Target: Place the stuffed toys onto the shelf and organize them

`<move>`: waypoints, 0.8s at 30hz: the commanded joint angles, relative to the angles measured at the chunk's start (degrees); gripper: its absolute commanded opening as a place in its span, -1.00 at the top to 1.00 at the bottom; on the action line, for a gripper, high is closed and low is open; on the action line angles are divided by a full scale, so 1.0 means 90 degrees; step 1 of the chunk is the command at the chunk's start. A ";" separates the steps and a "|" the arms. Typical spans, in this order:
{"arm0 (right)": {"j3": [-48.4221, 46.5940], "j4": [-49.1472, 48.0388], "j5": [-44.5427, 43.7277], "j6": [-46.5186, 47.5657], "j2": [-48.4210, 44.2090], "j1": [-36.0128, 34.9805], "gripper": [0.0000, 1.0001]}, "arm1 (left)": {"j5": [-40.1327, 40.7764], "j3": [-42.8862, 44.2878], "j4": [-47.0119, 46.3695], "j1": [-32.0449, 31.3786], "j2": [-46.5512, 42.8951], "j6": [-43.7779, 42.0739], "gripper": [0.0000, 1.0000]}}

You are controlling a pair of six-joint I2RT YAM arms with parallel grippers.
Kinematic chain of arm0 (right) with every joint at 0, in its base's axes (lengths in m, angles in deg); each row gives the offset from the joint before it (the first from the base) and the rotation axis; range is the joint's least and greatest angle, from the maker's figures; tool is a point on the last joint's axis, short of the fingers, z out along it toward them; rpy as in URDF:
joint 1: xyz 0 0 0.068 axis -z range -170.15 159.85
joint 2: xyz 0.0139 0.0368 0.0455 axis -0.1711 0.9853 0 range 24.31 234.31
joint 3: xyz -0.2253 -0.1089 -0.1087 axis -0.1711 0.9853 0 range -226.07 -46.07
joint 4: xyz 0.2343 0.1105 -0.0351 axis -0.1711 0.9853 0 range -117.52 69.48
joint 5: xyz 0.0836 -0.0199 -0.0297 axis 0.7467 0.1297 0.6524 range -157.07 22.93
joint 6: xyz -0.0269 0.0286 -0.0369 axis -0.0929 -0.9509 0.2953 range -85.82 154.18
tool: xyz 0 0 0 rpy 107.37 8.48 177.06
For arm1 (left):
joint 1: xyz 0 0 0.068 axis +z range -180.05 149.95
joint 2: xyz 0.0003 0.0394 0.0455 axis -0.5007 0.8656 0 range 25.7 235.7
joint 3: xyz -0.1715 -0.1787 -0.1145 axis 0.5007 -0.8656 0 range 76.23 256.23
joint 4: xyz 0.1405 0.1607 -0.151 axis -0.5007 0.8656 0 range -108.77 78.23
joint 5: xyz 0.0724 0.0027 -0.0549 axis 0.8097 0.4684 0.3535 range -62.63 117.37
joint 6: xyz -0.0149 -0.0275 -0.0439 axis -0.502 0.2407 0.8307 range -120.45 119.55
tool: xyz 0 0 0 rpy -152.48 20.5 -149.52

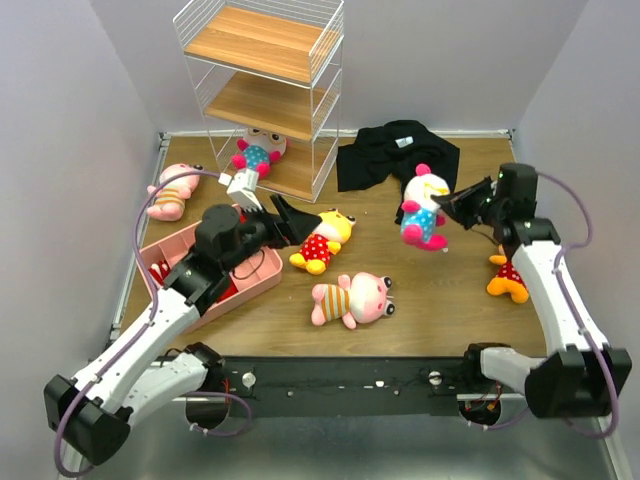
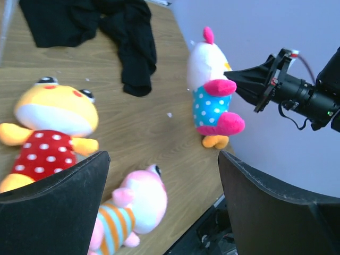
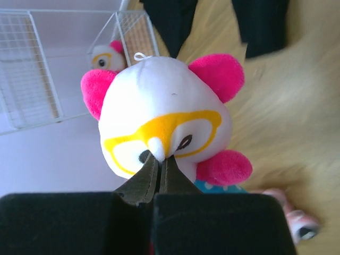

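The right claw [image 1: 449,205] is pinched shut on the nose of a white-faced toy with glasses [image 1: 423,210], right of centre above the tabletop [image 1: 440,300]. From the wrist view the two fingers [image 3: 143,183] meet right at the white nose between the yellow frames. The toy hangs upright, with pink ears, a blue dotted outfit and pink feet clear of the wood.

The left claw [image 1: 292,224] stands wide apart and holds nothing. It hangs high just left of a yellow toy in a red polka-dot outfit [image 1: 322,240], which lies near the middle of the tabletop. A pink toy in a striped shirt [image 1: 350,298] lies on its side nearer the arms, just near of the yellow one.

The shelf [image 1: 250,40] stands at the far edge, left of centre. A second white-faced toy [image 1: 258,152] sits on its bottom board; the two upper boards carry no toys. A second pink toy [image 1: 172,192] lies on the tabletop left of the shelf. A second yellow toy [image 1: 507,278] lies at the right edge, partly hidden by the right arm.

A black garment [image 1: 395,150] is crumpled at the far side, right of the shelf. A pink tray [image 1: 262,283] sits at the near left under the left arm.
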 commanded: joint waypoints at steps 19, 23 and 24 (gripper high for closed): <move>0.1455 0.1108 -0.1449 -0.5670 -0.1711 -0.1556 0.99 | 0.3807 0.0180 -0.2394 -0.3759 0.1898 -0.1471 -0.74; 0.1514 0.1137 -0.1488 -0.5710 -0.1839 -0.1556 0.99 | 0.4150 0.0346 -0.2540 -0.4052 0.2250 -0.1695 -0.73; 0.1553 0.1157 -0.1497 -0.5719 -0.1849 -0.1556 0.99 | 0.4199 0.0462 -0.2540 -0.4082 0.2386 -0.1734 -0.73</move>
